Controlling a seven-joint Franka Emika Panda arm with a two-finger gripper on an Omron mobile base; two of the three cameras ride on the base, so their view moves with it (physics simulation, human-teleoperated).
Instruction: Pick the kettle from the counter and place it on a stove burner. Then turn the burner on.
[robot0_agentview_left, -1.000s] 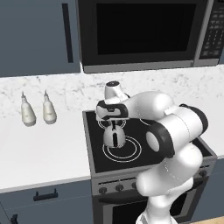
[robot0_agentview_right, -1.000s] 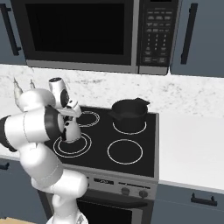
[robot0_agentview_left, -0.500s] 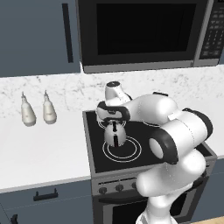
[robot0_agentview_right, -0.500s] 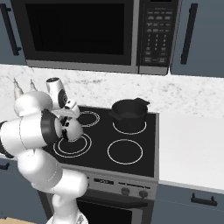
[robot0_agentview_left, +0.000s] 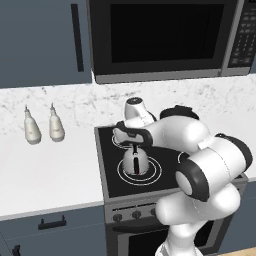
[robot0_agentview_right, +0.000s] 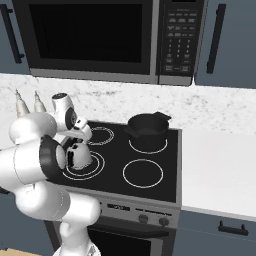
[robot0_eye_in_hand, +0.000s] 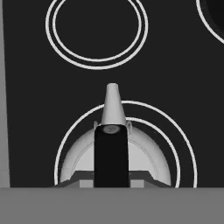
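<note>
Kettle (robot0_agentview_left: 134, 161) sits on the large double-ring stove burner (robot0_agentview_left: 154, 173).
My gripper (robot0_agentview_left: 133, 146) hovers at its black handle; I cannot tell its finger state. I read no writing anywhere.

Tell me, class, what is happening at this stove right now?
The robot arm's gripper is right above the kettle, at its black handle. The kettle is over the largest stove burner on the black cooktop, inside its double ring. A black pot sits on a rear burner, and two white bottles stand on the counter.
</note>
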